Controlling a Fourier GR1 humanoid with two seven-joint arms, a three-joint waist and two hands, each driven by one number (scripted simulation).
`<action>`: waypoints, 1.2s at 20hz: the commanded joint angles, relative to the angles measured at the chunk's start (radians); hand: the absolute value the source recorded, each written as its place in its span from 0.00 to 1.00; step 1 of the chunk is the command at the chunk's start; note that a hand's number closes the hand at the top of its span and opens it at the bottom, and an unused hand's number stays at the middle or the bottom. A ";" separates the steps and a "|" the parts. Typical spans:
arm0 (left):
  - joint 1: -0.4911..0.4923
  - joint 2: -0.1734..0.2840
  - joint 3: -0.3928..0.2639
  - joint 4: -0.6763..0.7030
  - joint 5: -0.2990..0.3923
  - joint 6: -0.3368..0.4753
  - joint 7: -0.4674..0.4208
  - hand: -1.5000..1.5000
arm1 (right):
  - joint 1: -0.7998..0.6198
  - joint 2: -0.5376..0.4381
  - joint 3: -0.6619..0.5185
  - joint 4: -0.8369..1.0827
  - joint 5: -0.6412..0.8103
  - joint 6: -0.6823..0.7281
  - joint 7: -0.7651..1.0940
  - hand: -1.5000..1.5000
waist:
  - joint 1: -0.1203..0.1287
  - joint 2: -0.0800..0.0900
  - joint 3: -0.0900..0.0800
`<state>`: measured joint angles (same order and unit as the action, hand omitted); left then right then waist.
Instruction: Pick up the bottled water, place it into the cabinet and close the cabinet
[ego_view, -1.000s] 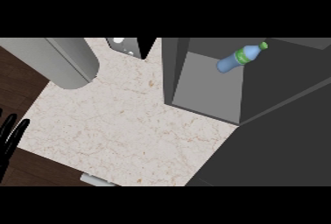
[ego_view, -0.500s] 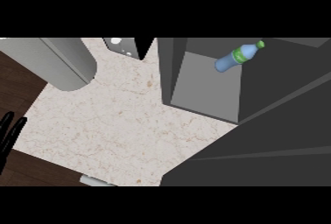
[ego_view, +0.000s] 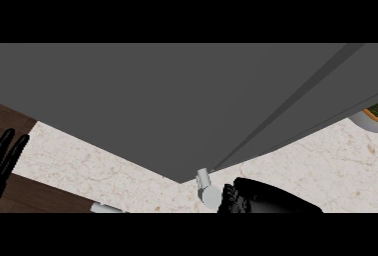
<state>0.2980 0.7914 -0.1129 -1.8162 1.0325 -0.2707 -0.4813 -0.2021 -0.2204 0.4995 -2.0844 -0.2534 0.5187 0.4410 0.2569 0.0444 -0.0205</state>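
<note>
Cabinet door (ego_view: 170, 100) fills most of view, 9 to 3 o'clock; broad grey face toward head, likely swung across cabinet for closing step. Handle (ego_view: 207, 189) at door's lower corner, 6 o'clock. Right hand (ego_view: 255, 197) just beside handle, at its 3 o'clock; finger state: cannot tell, contact unclear. Left hand (ego_view: 10, 150) at 9 o'clock edge, fingers straight, resting, holding nothing. Bottle not visible; judged behind door, inside cabinet. Counter (ego_view: 88, 165) below.

Counts, head view: 1 grey cabinet (ego_view: 148, 100) w/ 1 door seam; 1 silver handle (ego_view: 207, 190); 2 black hands, left hand (ego_view: 9, 155), right hand (ego_view: 255, 197); 1 marble counter (ego_view: 88, 165); 1 potted plant (ego_view: 365, 119), partly visible at right edge.
</note>
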 joint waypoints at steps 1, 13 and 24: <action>-0.001 0.008 0.013 0.014 0.009 -0.008 0.005 0.00 | -0.154 0.108 -0.018 0.164 0.042 -0.104 0.107 1.00 | -0.014 -0.004 0.004; 0.010 -0.002 0.043 0.055 0.028 -0.031 -0.009 0.00 | -0.659 0.219 -0.171 0.664 0.105 -0.396 0.107 1.00 | -0.054 -0.009 0.015; 0.050 -0.011 0.067 0.058 0.012 -0.056 -0.039 0.00 | -0.853 0.220 -0.266 0.990 0.069 -0.654 -0.030 1.00 | -0.068 -0.004 0.017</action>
<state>0.3437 0.7757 -0.0621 -1.7581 1.0405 -0.3221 -0.5162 -0.9333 0.0007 0.3367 -1.2595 -0.1989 -0.0195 0.4803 0.1842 0.0198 -0.0002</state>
